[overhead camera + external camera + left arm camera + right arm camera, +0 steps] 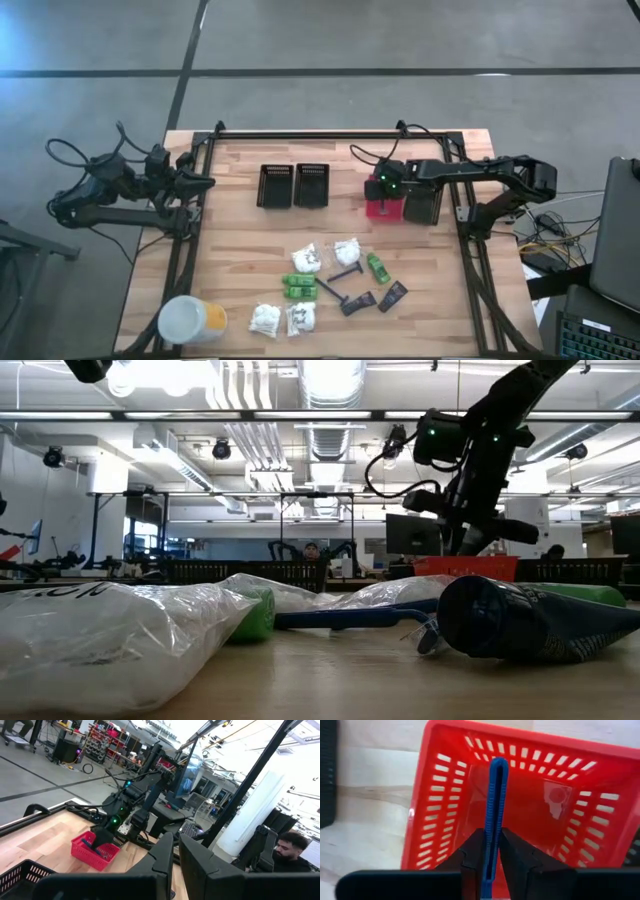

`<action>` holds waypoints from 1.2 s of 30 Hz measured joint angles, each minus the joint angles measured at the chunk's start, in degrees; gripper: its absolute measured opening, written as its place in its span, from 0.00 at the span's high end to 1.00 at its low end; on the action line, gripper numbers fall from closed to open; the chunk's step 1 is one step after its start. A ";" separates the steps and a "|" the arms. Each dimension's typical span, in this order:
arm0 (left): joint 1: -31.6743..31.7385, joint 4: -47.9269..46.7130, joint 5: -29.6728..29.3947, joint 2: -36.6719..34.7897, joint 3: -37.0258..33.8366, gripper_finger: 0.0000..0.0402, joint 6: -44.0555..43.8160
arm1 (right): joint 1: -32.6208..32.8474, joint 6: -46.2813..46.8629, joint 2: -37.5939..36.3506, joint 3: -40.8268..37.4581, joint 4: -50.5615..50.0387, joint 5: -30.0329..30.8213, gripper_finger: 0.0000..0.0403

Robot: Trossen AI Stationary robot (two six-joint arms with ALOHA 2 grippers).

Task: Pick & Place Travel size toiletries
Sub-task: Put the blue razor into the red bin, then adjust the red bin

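Observation:
My right gripper (492, 862) hangs over the red slotted basket (385, 208) at the table's far right, shut on a thin blue razor (495, 805) that points down into the basket (445, 795). The other travel size toiletries lie near the front middle: white crinkly packets (306, 259), green packs (298, 286), dark razors (345, 275) and flat dark sachets (392, 295). My left gripper (205, 182) waits shut at the far left, level above the table. My right gripper pinches the blue razor's ribbed handle (493, 851) between its two fingers, which lie along the handle. The fingers come steeply from above. The razor sticks out beyond the fingertips, its free end (498, 766) inside the red basket; whether it touches the floor I cannot tell.
Two black slotted baskets (275, 185) (311, 185) stand side by side left of the red one. A big white-and-yellow round tub (190, 320) sits at the front left corner. Black frame rails (470, 250) run along the table's sides.

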 joint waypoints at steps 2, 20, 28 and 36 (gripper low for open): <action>0.00 0.00 0.00 0.00 0.00 0.91 0.00 | 0.00 -1.92 -0.10 0.05 0.33 0.14 0.81; 0.00 -0.02 0.00 0.00 0.00 0.91 0.00 | 6.51 -25.86 -3.74 0.15 2.63 -3.12 0.44; 0.02 -0.02 0.00 0.00 0.00 0.91 0.00 | 18.96 -40.03 -2.42 0.15 5.08 -16.92 0.46; 0.02 -0.02 0.02 0.00 0.00 0.91 0.00 | 28.10 -45.91 -0.95 2.77 4.23 -9.54 0.57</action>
